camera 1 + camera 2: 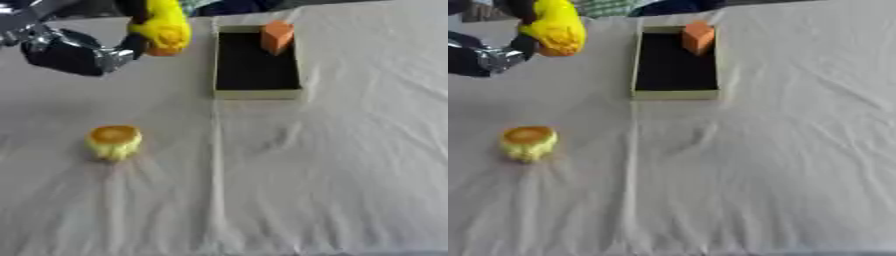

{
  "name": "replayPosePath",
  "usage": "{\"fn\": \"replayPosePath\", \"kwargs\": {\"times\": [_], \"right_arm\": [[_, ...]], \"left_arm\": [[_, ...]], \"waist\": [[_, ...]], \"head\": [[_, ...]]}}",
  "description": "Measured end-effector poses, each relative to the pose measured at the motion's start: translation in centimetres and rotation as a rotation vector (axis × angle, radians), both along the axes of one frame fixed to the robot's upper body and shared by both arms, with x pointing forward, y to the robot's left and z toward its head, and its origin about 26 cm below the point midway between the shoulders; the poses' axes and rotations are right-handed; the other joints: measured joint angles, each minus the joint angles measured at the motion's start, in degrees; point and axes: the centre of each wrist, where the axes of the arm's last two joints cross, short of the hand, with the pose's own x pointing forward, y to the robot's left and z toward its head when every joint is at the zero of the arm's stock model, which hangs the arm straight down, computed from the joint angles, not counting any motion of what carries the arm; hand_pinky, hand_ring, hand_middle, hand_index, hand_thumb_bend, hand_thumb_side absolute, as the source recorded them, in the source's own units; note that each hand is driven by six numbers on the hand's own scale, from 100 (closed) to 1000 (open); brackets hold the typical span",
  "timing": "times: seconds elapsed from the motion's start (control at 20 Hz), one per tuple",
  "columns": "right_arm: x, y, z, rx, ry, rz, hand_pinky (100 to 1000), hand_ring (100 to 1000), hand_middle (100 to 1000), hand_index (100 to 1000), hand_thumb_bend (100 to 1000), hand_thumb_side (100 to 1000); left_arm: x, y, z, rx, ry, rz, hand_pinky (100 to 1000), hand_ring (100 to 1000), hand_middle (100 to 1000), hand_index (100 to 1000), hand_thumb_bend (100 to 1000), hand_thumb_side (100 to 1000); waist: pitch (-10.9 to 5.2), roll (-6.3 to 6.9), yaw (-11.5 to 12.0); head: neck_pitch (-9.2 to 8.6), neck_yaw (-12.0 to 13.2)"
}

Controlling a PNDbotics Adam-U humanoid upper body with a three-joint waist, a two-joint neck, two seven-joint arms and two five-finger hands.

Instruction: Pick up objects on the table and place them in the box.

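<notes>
My left hand [131,45] comes in from the upper left and is raised above the table, its dark fingers curled round a yellow object [164,27] with an orange underside. It hangs just left of the box [256,93], a shallow tray with a pale rim and a black floor. An orange block [277,36] stands in the box's far right corner. A small yellow cake-shaped object [114,141] with an orange-brown top sits on the cloth at the near left. My right hand shows in neither view.
A wrinkled white cloth [332,165] covers the whole table, with a long crease running down from the box's left edge. Dark and patterned shapes lie along the far edge behind the box.
</notes>
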Motion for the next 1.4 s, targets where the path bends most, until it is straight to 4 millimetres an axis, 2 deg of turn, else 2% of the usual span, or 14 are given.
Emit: {"fn": "replayPosePath", "kwargs": {"times": [0.35, 0.45, 0.55, 0.65, 0.8, 1.05, 1.4], "right_arm": [[0.1, 0.3, 0.5, 0.004, -0.017, 0.021, 958, 846, 686, 838, 100, 536], [0.1, 0.3, 0.5, 0.007, -0.017, 0.024, 959, 846, 685, 838, 100, 536], [0.0, 0.2, 0.3, 0.011, -0.012, 0.018, 959, 846, 685, 838, 100, 537], [0.0, 0.1, 0.1, 0.017, -0.007, 0.016, 960, 846, 684, 838, 100, 537], [0.1, 0.1, 0.1, 0.023, -0.009, 0.017, 961, 846, 683, 838, 100, 538], [0.1, 0.2, 0.1, 0.033, -0.009, 0.020, 963, 847, 683, 838, 100, 540], [0.1, 0.3, -0.1, 0.043, -0.001, 0.023, 965, 847, 680, 838, 100, 541]], "left_arm": [[2.1, -3.9, 1.5, -0.022, 0.052, -0.025, 603, 510, 426, 398, 100, 100], [3.3, -4.9, 1.1, -0.044, 0.084, -0.008, 601, 509, 425, 404, 100, 100], [5.8, -8.0, -0.6, -0.093, 0.134, 0.004, 600, 508, 426, 407, 100, 100], [8.2, -11.3, -3.0, -0.120, 0.159, 0.027, 599, 508, 427, 412, 100, 100], [10.6, -13.9, -5.8, -0.131, 0.159, 0.064, 604, 513, 433, 424, 100, 100], [12.4, -15.1, -8.6, -0.109, 0.157, 0.092, 617, 523, 450, 447, 100, 100], [13.7, -15.3, -11.0, -0.114, 0.173, 0.147, 620, 525, 452, 460, 100, 100]], "waist": [[0.65, -0.44, -0.5], [0.84, -0.45, -0.2], [0.86, -0.57, 1.4], [1.15, -0.83, 1.3], [1.64, -0.90, 1.0], [2.16, -0.94, 0.6], [2.56, -0.89, 0.1]], "head": [[0.03, 0.6], [0.03, 0.2], [0.13, -0.7], [0.17, -1.3], [0.13, -1.6], [-0.13, -1.6], [-0.16, -1.5]]}}
